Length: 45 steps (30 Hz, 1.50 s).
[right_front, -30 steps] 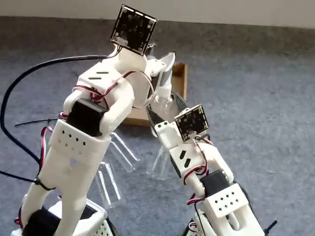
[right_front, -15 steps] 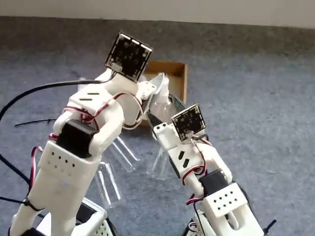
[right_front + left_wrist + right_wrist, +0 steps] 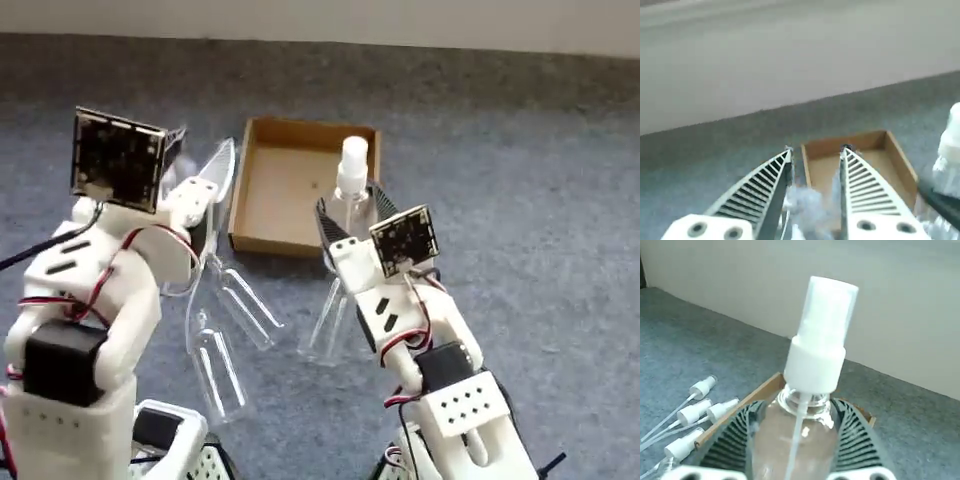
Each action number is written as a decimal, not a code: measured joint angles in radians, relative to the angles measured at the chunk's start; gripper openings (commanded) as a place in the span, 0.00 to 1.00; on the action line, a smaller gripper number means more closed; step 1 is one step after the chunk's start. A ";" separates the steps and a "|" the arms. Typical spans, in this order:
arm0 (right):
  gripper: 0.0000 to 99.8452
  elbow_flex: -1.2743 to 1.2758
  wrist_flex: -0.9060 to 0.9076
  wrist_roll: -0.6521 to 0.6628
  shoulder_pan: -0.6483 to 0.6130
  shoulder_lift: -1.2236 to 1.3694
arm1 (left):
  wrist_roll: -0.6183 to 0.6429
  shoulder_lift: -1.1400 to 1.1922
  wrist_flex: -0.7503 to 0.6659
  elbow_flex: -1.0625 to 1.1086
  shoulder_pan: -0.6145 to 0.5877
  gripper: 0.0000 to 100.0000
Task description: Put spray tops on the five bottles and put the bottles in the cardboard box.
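I've got the R gripper (image 3: 349, 200) pinching an upright bottle (image 3: 795, 445) w/ spray top (image 3: 821, 340) on, at the cardboard box (image 3: 285, 185) near edge; L gripper (image 3: 816, 149) is spread apart, just beside the box.

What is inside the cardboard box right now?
Bare floor shows in the cardboard box; no bottle lies on it. One near corner is covered by the capped bottle held in the right gripper, so that part cannot be checked.

The cardboard box (image 3: 285, 185) sits on the carpet (image 3: 520, 200). At its right side the right gripper (image 3: 350, 215) holds a bottle (image 3: 349, 203) upright. The left gripper (image 3: 816, 150) hangs just left of the box. Nearer, three empty bottles (image 3: 218, 365) lie between the arms.
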 measured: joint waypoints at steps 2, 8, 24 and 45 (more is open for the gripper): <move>0.00 -0.091 0.006 -0.002 0.002 0.083 | 0.000 -0.015 0.006 0.095 -0.043 0.15; 0.00 -0.514 0.101 -0.006 0.002 0.516 | -0.002 -0.066 -0.037 0.404 -0.072 0.16; 0.00 -0.947 0.229 -0.006 -0.204 1.016 | 0.078 -0.384 -0.298 0.806 -0.035 0.31; 0.00 -0.890 0.468 -0.084 -0.230 0.790 | 0.040 -0.353 -0.436 0.875 -0.072 0.27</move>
